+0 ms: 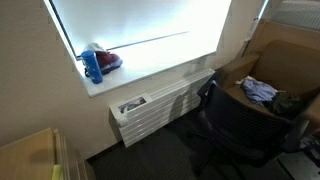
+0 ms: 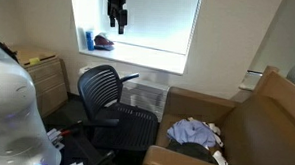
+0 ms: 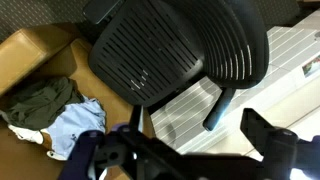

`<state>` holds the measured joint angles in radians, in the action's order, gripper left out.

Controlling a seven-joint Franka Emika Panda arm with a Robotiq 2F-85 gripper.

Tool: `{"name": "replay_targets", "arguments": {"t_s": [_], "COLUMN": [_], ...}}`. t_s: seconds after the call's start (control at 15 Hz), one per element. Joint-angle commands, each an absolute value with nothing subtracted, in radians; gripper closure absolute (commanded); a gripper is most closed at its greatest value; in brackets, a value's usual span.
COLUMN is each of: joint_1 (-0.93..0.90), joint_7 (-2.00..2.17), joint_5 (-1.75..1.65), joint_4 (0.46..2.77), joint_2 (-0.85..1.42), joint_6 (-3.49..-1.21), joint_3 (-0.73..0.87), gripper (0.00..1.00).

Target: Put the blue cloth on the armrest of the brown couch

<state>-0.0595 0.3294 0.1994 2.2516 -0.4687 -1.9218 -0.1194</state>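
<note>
The blue cloth (image 2: 193, 129) lies crumpled on the seat of the brown couch (image 2: 271, 113), next to a dark green cloth (image 2: 197, 151). It also shows in an exterior view (image 1: 260, 90) and in the wrist view (image 3: 76, 128). My gripper (image 2: 115, 21) hangs high in front of the window, far from the couch and apart from the cloth. In the wrist view its fingers (image 3: 185, 152) are spread wide with nothing between them. The couch's near armrest (image 2: 192, 96) is bare.
A black office chair (image 2: 112, 96) stands between the window and the couch, right under my gripper in the wrist view (image 3: 180, 50). A white radiator (image 1: 160, 108) runs below the sill. A blue bottle (image 1: 92, 66) stands on the sill. A wooden cabinet (image 2: 43, 78) is at the side.
</note>
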Motion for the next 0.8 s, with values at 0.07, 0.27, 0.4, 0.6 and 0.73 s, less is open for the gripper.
{"name": "replay_targets", "arguments": {"t_s": [0.07, 0.27, 0.4, 0.6, 0.73], "joint_1": [-0.038, 0.024, 0.053, 0.075, 0.058], "joint_7": [0.359, 0.440, 0.488, 0.599, 0.537], "joint_5": [0.201, 0.213, 0.212, 0.196, 0.196], "joint_4": [2.241, 2.262, 2.278, 2.259, 2.277], "joint_2": [-0.424, -0.311, -0.228, -0.066, -0.109], "joint_6": [-1.956, -2.134, -2.236, -2.321, -2.302], "joint_3": [-0.122, -0.080, -0.057, -0.031, -0.014], "gripper": [0.00, 0.00, 0.00, 0.00, 0.00]}}
